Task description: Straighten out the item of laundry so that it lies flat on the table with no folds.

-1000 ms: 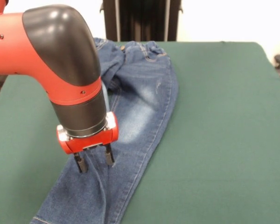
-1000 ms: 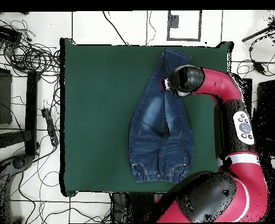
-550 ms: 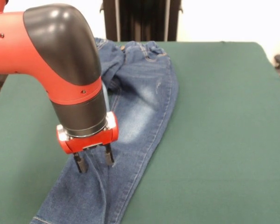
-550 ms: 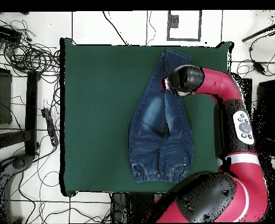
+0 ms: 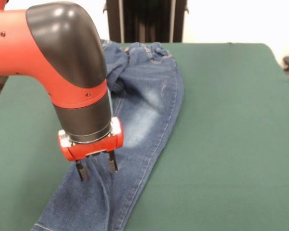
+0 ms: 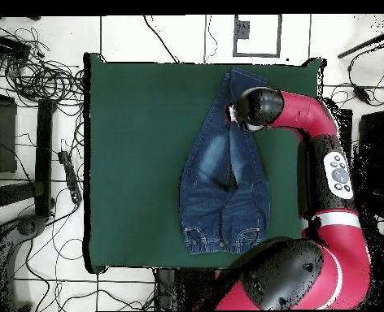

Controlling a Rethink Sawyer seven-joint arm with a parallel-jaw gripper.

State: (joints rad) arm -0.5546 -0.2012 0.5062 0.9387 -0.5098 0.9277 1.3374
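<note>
The blue denim jeans lie on the dark green table, waistband at the far edge, legs running toward the near left corner and lying close together. A faded whitish patch shows on the thigh. My gripper hangs just above the lower leg, its two black fingers apart with a raised fold of the denim between them. In the overhead view the jeans taper to the cuffs at the top, where the arm's black elbow hides the gripper.
The red arm runs along the table's right side in the overhead view. Cables and stands lie on the floor beyond the left edge. A dark frame stands behind the table's far edge.
The gripper has shifted slightly toward the jeans' cuff end and a touch lower. The jeans have not moved.
</note>
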